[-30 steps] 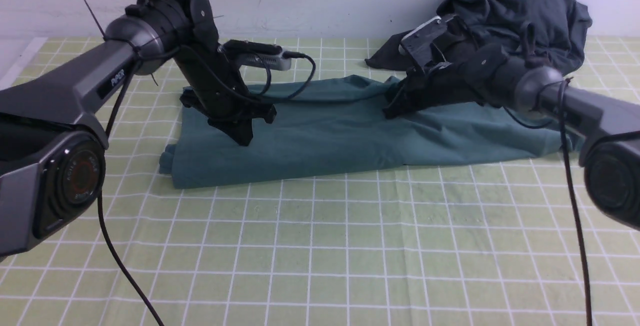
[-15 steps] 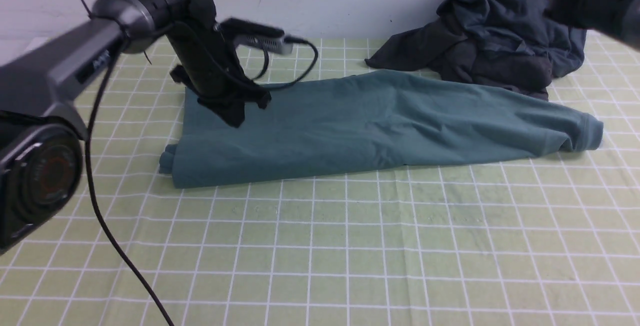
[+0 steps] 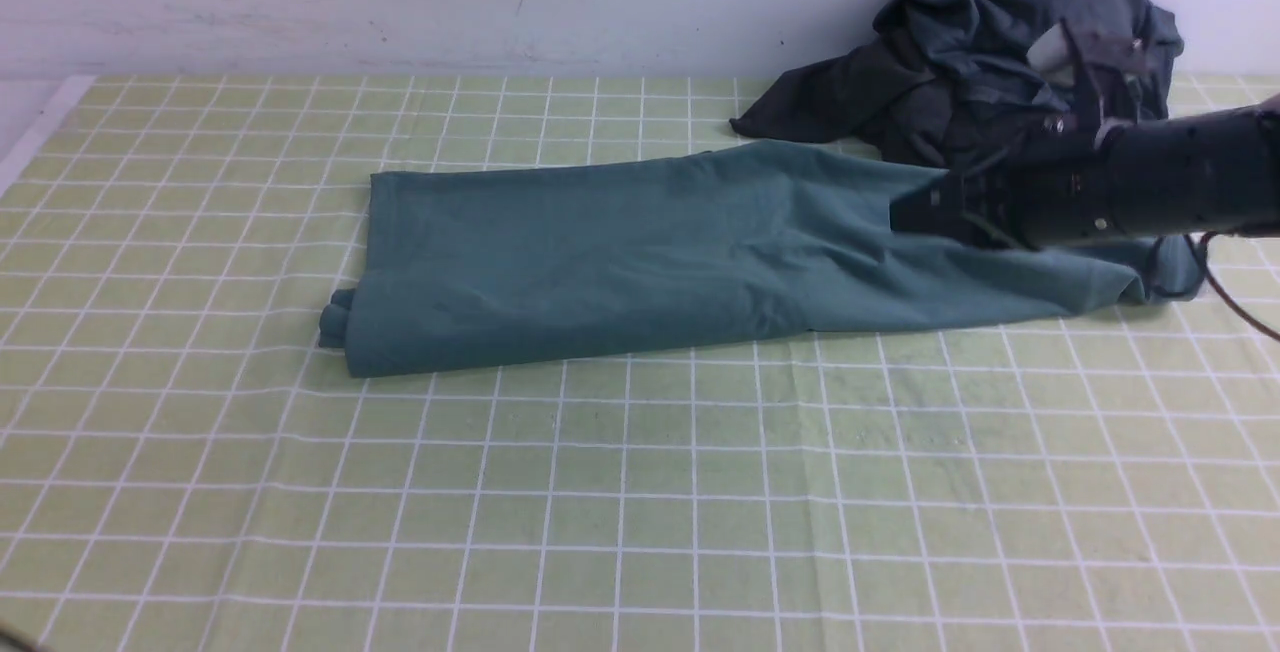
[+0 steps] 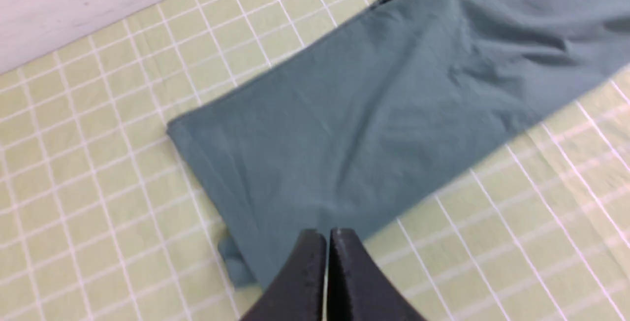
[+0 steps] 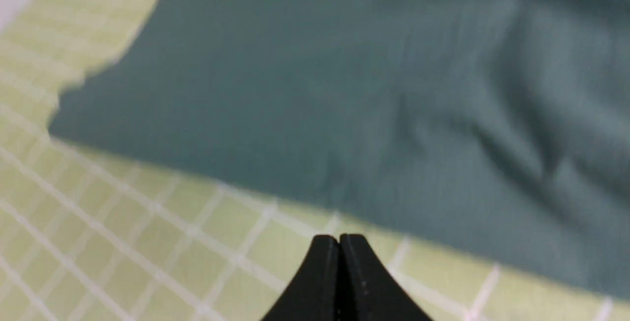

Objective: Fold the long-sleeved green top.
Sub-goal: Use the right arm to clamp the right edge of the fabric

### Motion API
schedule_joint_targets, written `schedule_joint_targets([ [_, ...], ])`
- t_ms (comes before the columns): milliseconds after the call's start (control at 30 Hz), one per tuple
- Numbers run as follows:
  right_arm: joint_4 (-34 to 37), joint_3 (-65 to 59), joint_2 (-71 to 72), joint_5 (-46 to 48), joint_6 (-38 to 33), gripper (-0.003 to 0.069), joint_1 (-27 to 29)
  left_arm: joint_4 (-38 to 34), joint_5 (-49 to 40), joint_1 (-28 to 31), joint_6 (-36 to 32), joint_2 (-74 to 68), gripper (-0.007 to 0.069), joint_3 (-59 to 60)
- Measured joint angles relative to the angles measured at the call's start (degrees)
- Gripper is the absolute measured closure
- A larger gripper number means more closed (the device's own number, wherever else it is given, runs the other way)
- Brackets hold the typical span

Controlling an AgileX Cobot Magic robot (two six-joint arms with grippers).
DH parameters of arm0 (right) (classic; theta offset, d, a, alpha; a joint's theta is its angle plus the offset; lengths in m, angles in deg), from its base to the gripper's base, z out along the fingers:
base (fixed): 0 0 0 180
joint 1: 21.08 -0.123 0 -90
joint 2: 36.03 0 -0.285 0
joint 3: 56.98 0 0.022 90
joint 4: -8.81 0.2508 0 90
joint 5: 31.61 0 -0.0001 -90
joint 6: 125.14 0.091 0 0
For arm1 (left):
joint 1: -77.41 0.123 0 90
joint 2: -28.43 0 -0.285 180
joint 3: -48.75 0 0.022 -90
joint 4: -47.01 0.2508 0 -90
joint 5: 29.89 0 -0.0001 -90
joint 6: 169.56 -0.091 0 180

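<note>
Left fingers (image 4: 307,272) are pressed together with nothing between them, poised high over the near edge of the green long-sleeved top (image 3: 600,252), clear of the cloth. Right fingers (image 5: 322,276) are together as well and empty. Their view is blurred, with the tips over the checked tabletop (image 3: 640,492) just off the top's edge. Out from there, the right arm (image 3: 1120,192) comes in blurred across the top's sleeve end. The top itself lies flat on the tabletop as one long folded band, the thick body part at its left end, the sleeve and cuff running out to its right end. A dark grey heap of clothes (image 3: 1000,52) sits behind that right end, against the top's far edge.
</note>
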State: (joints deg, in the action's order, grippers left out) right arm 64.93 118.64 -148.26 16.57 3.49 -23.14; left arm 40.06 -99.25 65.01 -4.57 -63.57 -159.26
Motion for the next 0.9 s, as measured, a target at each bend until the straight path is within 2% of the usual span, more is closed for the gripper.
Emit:
schedule_joint_targets([
  [33, -9.98, 1.28, -0.06, 0.83, 7.9, 0.0671, -0.06, -0.08, 2.3, 0.0, 0.06, 4.76, 0.0627, 5.03],
  [67, -11.95, 1.52, -0.06, 0.9, 9.48, 0.067, -0.06, -0.09, 3.48, 0.0, 0.05, 6.32, 0.0627, 5.89],
  [100, -26.63, 3.29, -0.21, 0.54, 20.0, 0.066, 0.14, -0.14, 7.45, 0.0, 0.29, 10.92, 0.0627, 11.34],
  [167, -40.15, 5.66, -0.76, -0.59, 31.13, 0.0628, 0.55, -0.16, 14.66, 0.0, 1.41, 17.95, 0.0627, 20.98],
  [200, -46.77, 7.37, -1.42, -0.93, 36.51, 0.0592, 0.74, -0.16, 18.58, 0.0, 2.52, 21.6, 0.0627, 26.75],
  [233, -49.91, 8.58, -1.99, -1.0, 39.23, 0.0561, 0.81, -0.16, 20.64, 0.0, 3.26, 23.71, 0.0627, 30.46],
  [267, -53.0, 10.73, -3.14, -1.17, 42.53, 0.0496, 1.11, -0.16, 23.1, 0.0, 4.28, 26.33, 0.0627, 36.4],
  [300, -53.96, 11.33, -3.52, -1.33, 43.22, 0.0475, 1.18, -0.16, 23.27, 0.0, 4.38, 27.07, 0.0627, 37.21],
  [333, -54.87, 13.4, -4.82, -2.12, 44.81, 0.0401, 1.53, 0.14, 24.07, 0.0, 4.8, 28.93, 0.0627, 42.43],
  [400, -54.98, 15.53, -6.98, -3.39, 46.5, 0.0327, 2.21, 1.35, 24.15, 0.0, 5.13, 30.82, 0.0627, 47.65],
  [433, -54.98, 17.65, -8.8, -4.0, 47.93, 0.026, 3.0, 2.97, 23.89, 0.0, 5.13, 31.72, 0.0627, 51.03],
  [533, -54.98, 21.7, -13.58, -3.8, 50.76, 0.0171, 5.84, 8.07, 21.49, 0.0, 5.49, 33.27, 0.0627, 57.28],
  [667, -54.07, 25.97, -18.84, -0.93, 52.07, 0.0142, 9.25, 13.79, 18.48, 0.0, 7.48, 34.68, 0.0627, 61.81],
  [900, -51.48, 29.01, -26.29, -0.5, 51.79, 0.0166, 10.68, 24.15, 19.47, 0.0, 14.66, 35.65, 0.0627, 64.39],
])
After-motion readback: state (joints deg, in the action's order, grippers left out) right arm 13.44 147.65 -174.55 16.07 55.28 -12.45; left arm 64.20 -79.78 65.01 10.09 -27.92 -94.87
